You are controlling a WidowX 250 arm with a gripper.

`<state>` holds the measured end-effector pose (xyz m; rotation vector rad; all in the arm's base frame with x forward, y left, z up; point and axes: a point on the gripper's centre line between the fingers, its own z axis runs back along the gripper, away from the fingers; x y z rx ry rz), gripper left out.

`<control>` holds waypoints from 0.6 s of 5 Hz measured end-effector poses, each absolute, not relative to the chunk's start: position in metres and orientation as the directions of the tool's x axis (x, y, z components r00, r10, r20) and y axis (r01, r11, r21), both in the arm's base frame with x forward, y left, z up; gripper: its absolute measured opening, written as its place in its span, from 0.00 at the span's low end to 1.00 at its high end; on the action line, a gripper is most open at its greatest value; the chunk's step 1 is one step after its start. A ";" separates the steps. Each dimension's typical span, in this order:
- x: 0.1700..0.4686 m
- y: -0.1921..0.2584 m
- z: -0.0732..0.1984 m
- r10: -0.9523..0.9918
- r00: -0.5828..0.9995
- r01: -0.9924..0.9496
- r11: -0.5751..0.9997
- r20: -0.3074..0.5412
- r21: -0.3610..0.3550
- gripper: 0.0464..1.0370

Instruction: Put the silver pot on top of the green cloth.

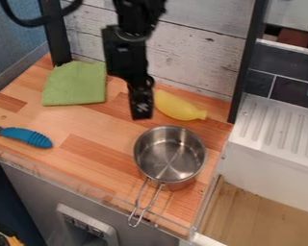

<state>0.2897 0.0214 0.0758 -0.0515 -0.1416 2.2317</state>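
- Nearest the camera on the counter (pixel 86 129), the pot (pixel 171 161) stands upright at the right, mouth up, its wire handle (pixel 147 204) pointing down and left to the front edge. It is well apart from the cloth.
- Above the pot's upper left in the view hangs the gripper (pixel 142 114), pointing down from the arm (pixel 124 53) at the top edge. I can't tell if it is apart or together.
- Behind the pot lies a yellow toy (pixel 177 106), its narrow end to the right, its left end close to the gripper in the view.
- At the back left is the cloth (pixel 75 86), green and spread fairly flat, one corner by the dark post (pixel 56 36).
- Along the left edge lies a tool with a blue ribbed handle (pixel 27 136), in front of the cloth and apart from it; its grey end runs out of view.
- To the right of the counter are a white ridged drainboard (pixel 278 126) and, nearer, a wood-coloured surface (pixel 256 218).
- Pale planks (pixel 198 55) line the back, with dark tiles (pixel 259 82) beyond a second post (pixel 247 62).
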 end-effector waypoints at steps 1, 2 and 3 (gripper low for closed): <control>0.283 0.014 0.068 0.684 -0.729 -0.683 -0.727 0.001 -0.072 0.96; 0.280 0.012 0.048 0.631 -0.775 -0.632 -0.775 0.043 -0.023 0.96; 0.282 0.011 0.028 0.618 -0.784 -0.619 -0.785 0.064 -0.002 0.96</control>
